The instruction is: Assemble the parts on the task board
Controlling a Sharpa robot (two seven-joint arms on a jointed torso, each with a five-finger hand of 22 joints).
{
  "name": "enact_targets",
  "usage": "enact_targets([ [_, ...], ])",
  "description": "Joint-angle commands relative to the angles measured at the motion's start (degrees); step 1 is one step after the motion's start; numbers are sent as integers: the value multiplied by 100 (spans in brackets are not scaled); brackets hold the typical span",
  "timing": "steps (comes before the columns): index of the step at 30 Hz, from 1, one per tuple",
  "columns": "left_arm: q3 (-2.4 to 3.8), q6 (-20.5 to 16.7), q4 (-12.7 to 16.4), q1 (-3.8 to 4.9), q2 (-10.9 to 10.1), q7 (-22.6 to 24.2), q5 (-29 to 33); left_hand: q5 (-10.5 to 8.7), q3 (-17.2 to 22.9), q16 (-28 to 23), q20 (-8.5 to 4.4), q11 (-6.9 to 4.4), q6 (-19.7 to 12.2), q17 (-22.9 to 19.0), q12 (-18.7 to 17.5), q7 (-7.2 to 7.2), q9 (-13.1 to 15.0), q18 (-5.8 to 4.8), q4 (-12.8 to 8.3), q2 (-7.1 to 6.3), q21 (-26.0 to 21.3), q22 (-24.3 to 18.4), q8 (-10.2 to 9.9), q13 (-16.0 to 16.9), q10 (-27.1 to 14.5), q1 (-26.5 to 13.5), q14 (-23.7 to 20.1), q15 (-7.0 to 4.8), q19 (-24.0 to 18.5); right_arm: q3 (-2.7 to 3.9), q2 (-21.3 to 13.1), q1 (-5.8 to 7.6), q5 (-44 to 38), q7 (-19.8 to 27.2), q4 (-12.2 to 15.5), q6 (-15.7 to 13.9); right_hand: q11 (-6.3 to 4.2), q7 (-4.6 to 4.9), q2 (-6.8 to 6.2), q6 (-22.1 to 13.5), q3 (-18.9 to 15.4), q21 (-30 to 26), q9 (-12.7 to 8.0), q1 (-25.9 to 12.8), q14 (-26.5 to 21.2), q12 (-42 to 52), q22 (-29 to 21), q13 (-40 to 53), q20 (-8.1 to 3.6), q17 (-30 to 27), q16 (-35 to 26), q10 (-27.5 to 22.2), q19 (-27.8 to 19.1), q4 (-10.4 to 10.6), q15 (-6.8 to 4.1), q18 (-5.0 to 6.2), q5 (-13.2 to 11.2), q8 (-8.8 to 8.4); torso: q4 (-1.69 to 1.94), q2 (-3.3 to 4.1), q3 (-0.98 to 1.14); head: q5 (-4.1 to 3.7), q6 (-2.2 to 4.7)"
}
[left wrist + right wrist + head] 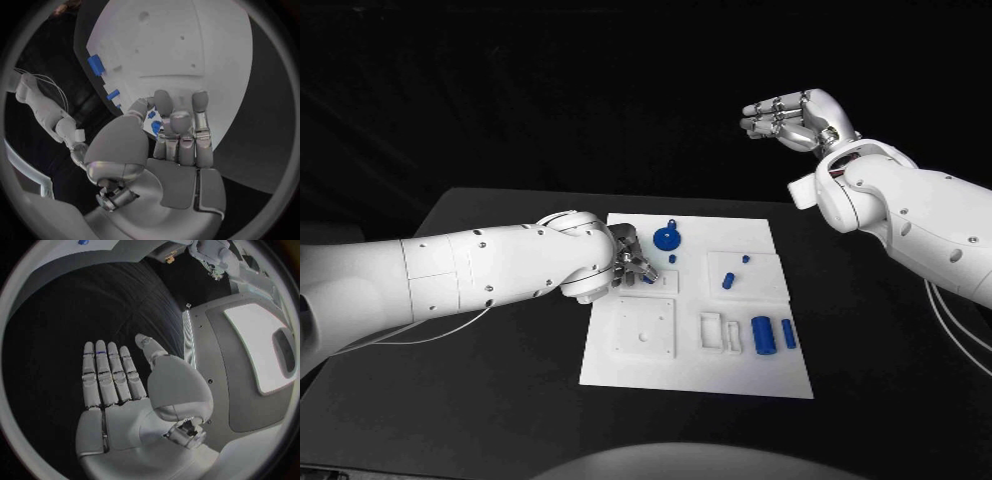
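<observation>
The white task board (661, 372) lies in the middle of the black table. My left hand (620, 263) is low over the board's far left part and pinches a small blue part (155, 127) between thumb and fingers, close to the board's surface. A round blue part with a tab (668, 238) sits just beyond that hand. Two short blue pegs (730, 280) lie on the board's right half, and a thick blue cylinder (763, 335) with a thinner one (789, 333) lie near the right edge. My right hand (795, 118) is raised high beyond the board, holding nothing.
White raised fixtures (720, 332) and a square recessed plate (645, 328) stand on the board's near half. The black table (473, 400) extends around the board on all sides. My left forearm (459, 270) lies across the table's left side.
</observation>
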Motion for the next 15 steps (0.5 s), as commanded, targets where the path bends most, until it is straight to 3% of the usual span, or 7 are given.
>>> enact_targets([
  [1, -24, 201, -8, -28, 41, 0, 152, -32, 371, 41, 44, -173, 832, 52, 47, -587, 77, 93, -348, -41, 47, 111, 34, 18, 136, 22, 49, 4, 12, 4, 5, -3, -9, 25, 4, 71, 3, 8, -67, -43, 28, 9, -9, 6, -37, -31, -8, -3, -11, -8, -18, -52, -47, 14, -2, 80, 5, -17, -1, 1, 0, -2, -3],
  [15, -22, 267, -110, 57, 120, 15, 339, -59, 355, 126, 68, -191, 911, 220, 178, -627, 407, 116, -309, -27, 110, 111, 45, 65, 134, 8, 85, 2, 4, 4, 24, -10, 3, 14, -16, 95, 5, 9, -55, -52, 26, 10, -10, 16, -43, -31, -8, -3, -8, -8, -19, -58, -56, 15, 2, 81, 0, -18, -2, 4, 5, 22, -22],
])
